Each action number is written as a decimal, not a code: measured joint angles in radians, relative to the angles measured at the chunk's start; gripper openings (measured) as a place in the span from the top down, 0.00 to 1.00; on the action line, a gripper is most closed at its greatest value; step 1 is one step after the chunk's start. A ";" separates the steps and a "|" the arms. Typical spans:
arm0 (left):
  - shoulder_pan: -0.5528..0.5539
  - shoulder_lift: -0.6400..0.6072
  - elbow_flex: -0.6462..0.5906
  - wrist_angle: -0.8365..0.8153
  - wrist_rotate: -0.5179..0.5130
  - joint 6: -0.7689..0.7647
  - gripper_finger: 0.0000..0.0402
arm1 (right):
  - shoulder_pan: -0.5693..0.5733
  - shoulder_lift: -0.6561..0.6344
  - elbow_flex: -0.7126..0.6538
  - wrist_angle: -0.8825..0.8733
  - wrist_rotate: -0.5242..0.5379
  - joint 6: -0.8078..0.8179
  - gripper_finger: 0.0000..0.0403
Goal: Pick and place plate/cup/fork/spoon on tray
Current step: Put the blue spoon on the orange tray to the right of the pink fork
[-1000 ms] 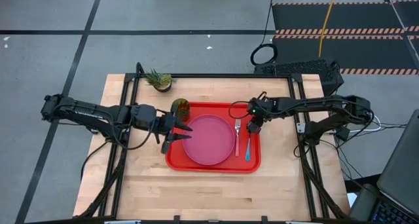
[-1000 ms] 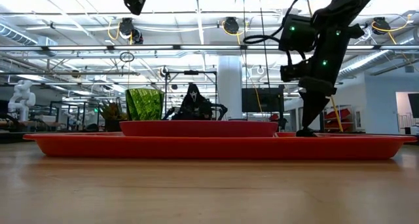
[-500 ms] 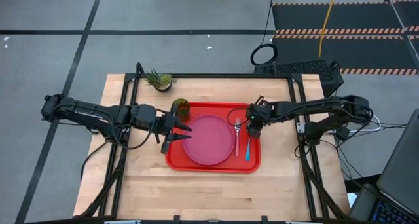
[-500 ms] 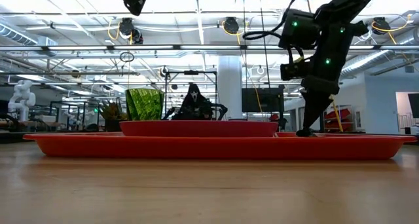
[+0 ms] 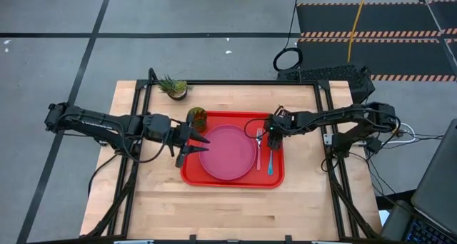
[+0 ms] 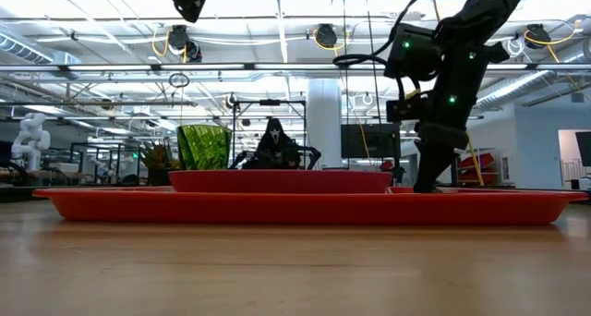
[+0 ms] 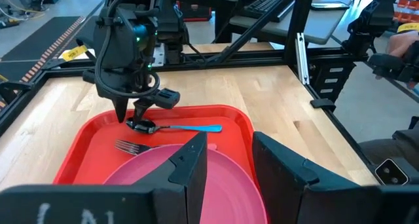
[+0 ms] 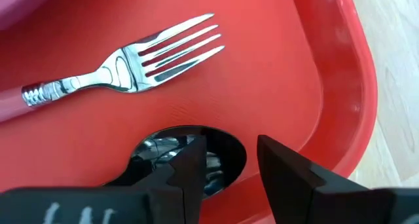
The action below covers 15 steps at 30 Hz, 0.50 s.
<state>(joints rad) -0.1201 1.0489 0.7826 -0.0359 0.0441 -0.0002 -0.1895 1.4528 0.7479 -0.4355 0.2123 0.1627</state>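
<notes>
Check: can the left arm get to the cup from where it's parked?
Probably yes. The left gripper hovers open at the tray's left edge, and the cup stands in the far corner beside it, nothing between them. The plate lies alongside, not in the path.

No legible text, labels, brand marks, numbers or signs in any view. Pale marks on the dark housing at the near edge of both wrist views, too blurred to read. Yellow-and-black hazard striping (image 5: 371,36) on the floor mats beyond the wooden counter (image 5: 214,208): pattern only, no lettering. Room behind the counter in the low view shows screens and fixtures, nothing readable on them. Bright red rectangular plastic tray (image 5: 278,178) and the dishes on it carry no visible print.
</notes>
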 joint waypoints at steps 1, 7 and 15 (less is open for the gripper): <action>0.000 0.000 0.000 -0.001 0.000 -0.001 0.69 | 0.000 0.000 0.000 0.002 0.000 -0.002 0.68; 0.000 0.000 0.000 -0.015 0.000 -0.002 0.69 | -0.001 -0.001 0.000 0.008 0.001 -0.003 0.68; -0.007 0.000 0.000 -0.017 0.000 -0.001 0.69 | -0.039 -0.001 0.000 0.025 0.002 -0.026 0.68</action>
<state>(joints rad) -0.1274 1.0489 0.7830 -0.0525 0.0441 -0.0013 -0.2289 1.4521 0.7479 -0.4108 0.2141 0.1369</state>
